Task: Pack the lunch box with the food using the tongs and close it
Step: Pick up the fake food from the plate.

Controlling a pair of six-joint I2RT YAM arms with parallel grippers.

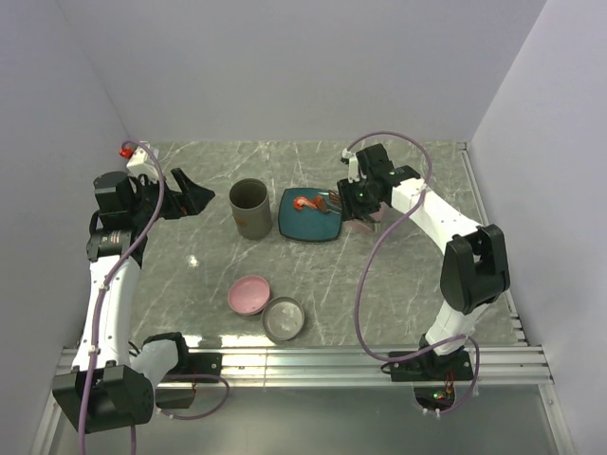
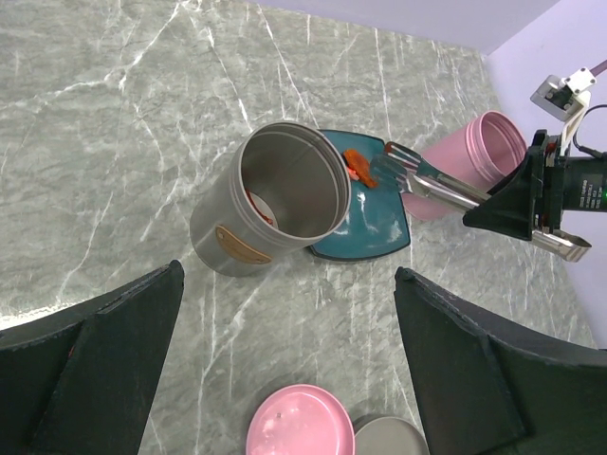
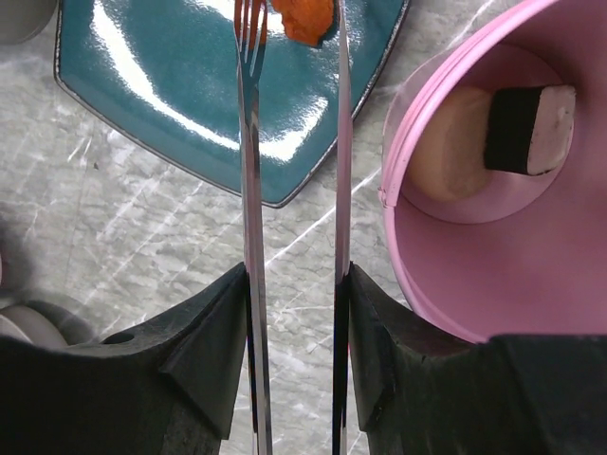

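Note:
My right gripper [image 3: 296, 275] is part open on the silver tongs [image 3: 248, 142], one finger pressed against each arm. The tongs' tips [image 2: 394, 156] reach over the teal plate [image 3: 171, 85], spread apart, with an orange piece of food [image 3: 305, 17] between them, close to the right arm. The same food [image 1: 303, 202] shows red-orange on the plate [image 1: 308, 226]. The lunch box stands as a grey container [image 1: 249, 209] left of the plate and a pink container [image 3: 474, 284] right of it, holding a black-and-white piece [image 3: 526, 128]. My left gripper [image 2: 289, 272] hangs open and empty at the left.
A pink lid [image 1: 249, 294] and a grey lid [image 1: 284, 318] lie side by side near the front of the marble table [image 1: 190, 256]. The grey container [image 2: 270, 204] is open, with something red inside. White walls close in the left, back and right.

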